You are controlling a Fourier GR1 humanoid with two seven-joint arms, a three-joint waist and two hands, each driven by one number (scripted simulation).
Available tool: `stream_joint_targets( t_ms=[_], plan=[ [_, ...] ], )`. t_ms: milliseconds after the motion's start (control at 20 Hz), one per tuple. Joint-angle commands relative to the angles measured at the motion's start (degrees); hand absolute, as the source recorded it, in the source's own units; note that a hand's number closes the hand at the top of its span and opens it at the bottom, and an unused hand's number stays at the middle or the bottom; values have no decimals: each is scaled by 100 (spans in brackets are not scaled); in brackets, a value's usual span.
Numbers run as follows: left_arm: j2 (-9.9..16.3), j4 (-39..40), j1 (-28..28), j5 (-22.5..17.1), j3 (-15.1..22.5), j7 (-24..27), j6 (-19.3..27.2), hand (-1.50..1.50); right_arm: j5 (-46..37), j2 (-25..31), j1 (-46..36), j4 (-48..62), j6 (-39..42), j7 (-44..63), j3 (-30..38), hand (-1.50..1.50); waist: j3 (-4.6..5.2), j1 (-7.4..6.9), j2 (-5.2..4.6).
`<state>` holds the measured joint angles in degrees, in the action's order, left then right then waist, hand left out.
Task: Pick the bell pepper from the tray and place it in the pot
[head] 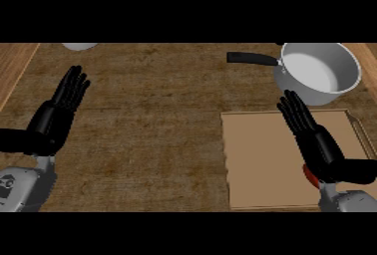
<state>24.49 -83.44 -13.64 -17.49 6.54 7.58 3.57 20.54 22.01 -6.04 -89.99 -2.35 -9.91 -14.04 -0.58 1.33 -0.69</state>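
Observation:
A brown tray (261, 159) lies on the counter at the lower right. Only a red sliver of the bell pepper (310, 176) shows on it, mostly hidden under my right wrist. My right hand (313, 137) hovers over the tray's right part, fingers straight and open, pointing toward the pot. The grey pot (318, 69) with a black handle (252, 58) stands just beyond the tray at the upper right, and nothing shows inside it. My left hand (59, 112) rests open at the left, fingers up.
A pale round object (79, 46) shows partly at the top left edge. A lighter wooden strip (15, 69) runs along the counter's left side and another at the far right.

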Motion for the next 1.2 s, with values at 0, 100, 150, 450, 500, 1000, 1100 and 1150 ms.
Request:
stream_joint_targets(
  t_ms=[0, 100, 150, 450, 500, 1000, 1100, 1150],
  plan=[
    [-173, 45, -114, 196, -77, -208, 35, 0, -115, 117, 44, 309, 494, -292, 283, 150, 57, -122, 67],
    [-110, 206, -378, 100, -301, -496, 509, 0, 544, 1043, -575, 985, 1590, -654, 1019, 150, 41, -174, 21],
    [-98, -13, -302, 117, -324, -710, 720, 0, 501, 1318, -534, 1237, 1892, -990, 1168, 150, 25, -252, 22],
    [-297, -69, -283, 16, -306, -1190, 1011, 0, -1067, 2054, -616, 2647, 1790, -2795, 1334, -150, 2, -384, -42],
    [-378, -104, -95, 129, -280, -1059, 1154, 0, -1050, 2080, -477, 2772, 2026, -3447, 1394, -150, 7, -340, -14],
    [-209, -565, 87, 165, -338, -1542, 1160, 0, -1824, 3054, -1208, 3777, 3238, -4961, 1024, -150, 46, -284, 49],
    [-203, -710, 178, 78, -402, -1593, 1146, 0, -2214, 3234, -1102, 3478, 3146, -4702, 608, -150, 52, -278, 67],
    [-311, -606, 39, 209, -336, -1608, 1317, 0, -2237, 3526, -1182, 3324, 3387, -4570, 523, -150, 56, -227, 65]
  ],
)
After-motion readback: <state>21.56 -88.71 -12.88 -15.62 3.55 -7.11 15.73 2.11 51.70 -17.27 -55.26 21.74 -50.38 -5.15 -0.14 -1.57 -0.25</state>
